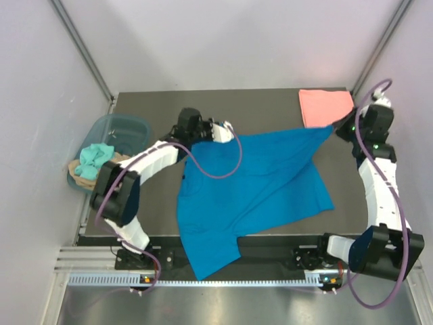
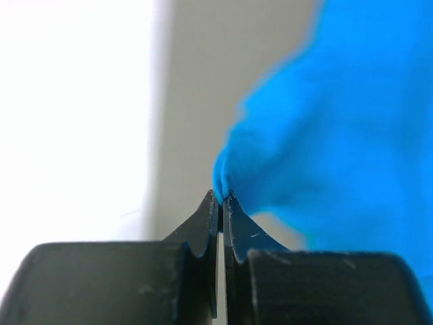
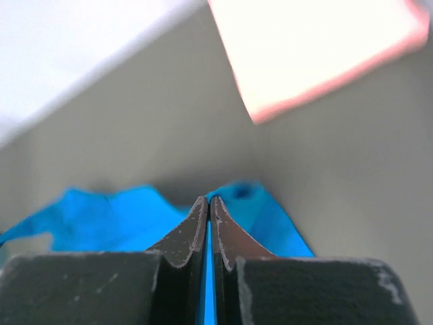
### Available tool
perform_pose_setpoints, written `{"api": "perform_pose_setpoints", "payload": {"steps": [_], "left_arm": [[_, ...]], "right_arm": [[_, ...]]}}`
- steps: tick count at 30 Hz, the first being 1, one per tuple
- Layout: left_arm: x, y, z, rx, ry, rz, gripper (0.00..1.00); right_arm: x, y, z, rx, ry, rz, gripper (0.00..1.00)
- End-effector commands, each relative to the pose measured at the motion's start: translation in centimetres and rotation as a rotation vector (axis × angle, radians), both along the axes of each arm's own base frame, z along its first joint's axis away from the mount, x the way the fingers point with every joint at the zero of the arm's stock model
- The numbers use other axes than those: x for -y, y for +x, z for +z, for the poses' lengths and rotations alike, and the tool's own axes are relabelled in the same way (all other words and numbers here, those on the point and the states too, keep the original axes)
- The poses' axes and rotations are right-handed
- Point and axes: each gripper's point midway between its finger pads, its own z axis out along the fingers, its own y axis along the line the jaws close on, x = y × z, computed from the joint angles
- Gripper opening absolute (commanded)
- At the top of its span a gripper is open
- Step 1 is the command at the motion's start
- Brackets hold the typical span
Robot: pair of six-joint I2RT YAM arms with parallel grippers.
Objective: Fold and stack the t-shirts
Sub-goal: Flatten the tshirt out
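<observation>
The bright blue t-shirt lies spread over the dark table, its lower part hanging over the near edge. My left gripper is shut on its far left corner; the wrist view shows blue cloth pinched at the left gripper's tips. My right gripper is shut on the far right corner, with blue cloth between the right gripper's fingers. The shirt's top edge is stretched between them. The salmon pink t-shirt lies folded at the far right corner and shows in the right wrist view.
A translucent blue-grey tub stands on the table's left side, holding teal cloth and tan cloth. White walls enclose the table on three sides. A metal rail runs along the near edge.
</observation>
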Motion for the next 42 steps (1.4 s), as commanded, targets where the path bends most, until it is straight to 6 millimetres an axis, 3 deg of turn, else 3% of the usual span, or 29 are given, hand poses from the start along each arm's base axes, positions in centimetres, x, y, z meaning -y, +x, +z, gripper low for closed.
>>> {"api": "perform_pose_setpoints", "payload": {"steps": [1, 3, 4, 6, 7, 9, 10, 11, 13, 15, 16, 18, 19, 21, 22, 23, 25, 26, 27, 30, 33, 36, 38, 39, 41, 42], "left_arm": [[-1.9, 0.9, 16.4, 0.337, -0.194, 0.13, 0.0], [-3.3, -0.9, 22.4, 0.446, -0.235, 0.15, 0.0], [-3.7, -1.7, 24.1, 0.476, -0.249, 0.149, 0.0], [-5.0, -4.3, 29.3, 0.565, -0.312, 0.152, 0.0], [-5.5, -5.2, 31.0, 0.591, -0.338, 0.155, 0.0], [-6.9, -8.3, 35.4, 0.65, -0.421, 0.157, 0.0], [-7.2, -9.4, 36.6, 0.668, -0.437, 0.146, 0.0], [-8.0, -11.4, 38.7, 0.714, -0.465, 0.133, 0.0], [-8.2, -13.7, 40.4, 0.715, -0.522, 0.088, 0.0], [-8.7, -16.7, 42.0, 0.723, -0.586, 0.043, 0.0], [-8.8, -17.8, 42.6, 0.725, -0.612, 0.024, 0.0], [-9.8, -21.0, 44.0, 0.733, -0.694, -0.006, 0.0], [-10.3, -22.1, 44.4, 0.735, -0.713, -0.01, 0.0], [-11.9, -25.9, 46.3, 0.764, -0.781, -0.035, 0.0], [-12.4, -27.2, 46.8, 0.768, -0.799, -0.042, 0.0], [-13.3, -29.9, 47.6, 0.778, -0.832, -0.074, 0.0], [-14.0, -32.5, 48.4, 0.794, -0.861, -0.112, 0.0], [-14.6, -35.2, 49.2, 0.812, -0.891, -0.159, 0.0], [-15.0, -36.5, 49.5, 0.821, -0.907, -0.175, 0.0], [-15.9, -40.0, 50.6, 0.85, -0.93, -0.226, 0.0], [-16.8, -41.4, 51.6, 0.886, -0.916, -0.204, 0.0], [-16.6, -41.6, 52.4, 0.91, -0.896, -0.205, 0.0], [-15.7, -39.8, 52.5, 0.884, -0.872, -0.201, 0.0], [-15.5, -38.8, 52.4, 0.878, -0.862, -0.188, 0.0], [-15.1, -35.2, 51.4, 0.843, -0.829, -0.119, 0.0], [-15.0, -34.1, 50.9, 0.831, -0.818, -0.1, 0.0]], "right_arm": [[0.7, -0.7, 14.3, 0.305, -0.046, -0.056, 0.0], [0.7, -1.8, 17.6, 0.348, -0.047, -0.071, 0.0], [0.5, -2.7, 21.4, 0.417, -0.064, -0.069, 0.0], [0.3, -4.0, 23.6, 0.431, -0.077, -0.072, 0.0], [0.2, -5.6, 26.6, 0.495, -0.091, -0.081, 0.0], [0.2, -7.6, 28.4, 0.52, -0.108, -0.107, 0.0], [-0.2, -9.7, 30.7, 0.577, -0.119, -0.114, 0.0], [-0.2, -10.8, 31.0, 0.572, -0.122, -0.126, 0.0], [-0.7, -14.3, 33.6, 0.639, -0.14, -0.141, 0.0], [-0.7, -16.6, 33.7, 0.627, -0.147, -0.17, 0.0], [-1.2, -19.2, 35.2, 0.679, -0.158, -0.176, 0.0], [-1.7, -22.0, 35.3, 0.683, -0.164, -0.182, 0.0], [-2.3, -24.8, 36.9, 0.745, -0.173, -0.181, 0.0], [-2.6, -27.7, 36.9, 0.747, -0.174, -0.203, 0.0], [-3.2, -30.6, 38.1, 0.811, -0.175, -0.202, 0.0], [-3.3, -31.8, 37.8, 0.81, -0.155, -0.21, 0.0], [-3.9, -35.2, 37.9, 0.876, -0.114, -0.199, 0.0], [-4.0, -36.2, 38.0, 0.905, -0.082, -0.2, 0.0], [-4.2, -38.0, 37.8, 0.942, -0.063, -0.196, 0.0], [-4.5, -41.0, 38.2, 1.026, 0.014, -0.177, 0.0], [-4.6, -42.6, 39.0, 1.093, 0.059, -0.158, 0.0], [-4.4, -42.1, 39.8, 1.113, 0.059, -0.159, 0.0], [-3.6, -39.7, 39.9, 1.079, 0.049, -0.183, 0.0], [-3.2, -37.2, 39.3, 1.026, 0.042, -0.192, 0.0], [-2.2, -34.8, 39.4, 1.012, 0.028, -0.217, 0.0], [-1.8, -31.6, 38.1, 0.945, 0.017, -0.225, 0.0]]}}
